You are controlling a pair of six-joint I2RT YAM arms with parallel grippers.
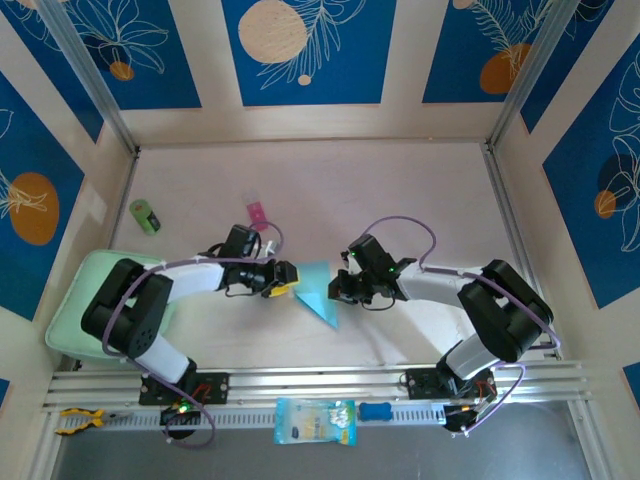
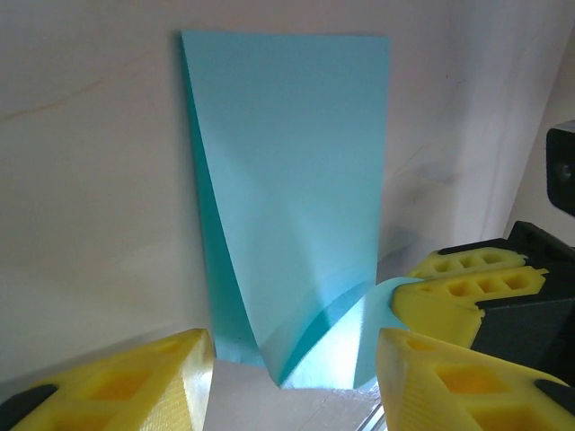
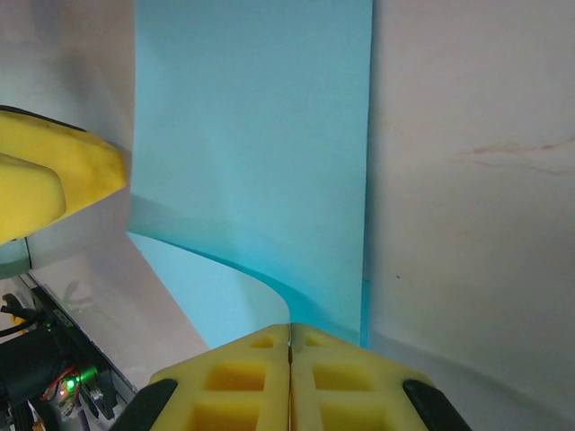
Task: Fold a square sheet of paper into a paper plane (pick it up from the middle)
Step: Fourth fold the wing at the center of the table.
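Blue wall panels (image 1: 310, 50) with white leaf drawings and orange discs close in the pale wooden table (image 1: 400, 190) on three sides in the top view, and the table's far half and right side lie open. Near the table's middle the square sheet of paper (image 1: 318, 288), partly folded, lies between the left gripper (image 1: 284, 279) and the right gripper (image 1: 338, 287). A pink block (image 1: 256, 211) sits beyond the left arm and a green object (image 1: 145, 216) near the left edge. A printed packet (image 1: 315, 420) rests on the near rail, its writing too small to read. From the left wrist, the left gripper (image 2: 292, 391) has its yellow fingers (image 2: 135, 382) apart on either side of the sheet's near end, and a diagonal fold runs up the paper's left side. From the right wrist, the right gripper (image 3: 289, 377) is pressed together on the sheet's curled near edge, with bare table to its right.
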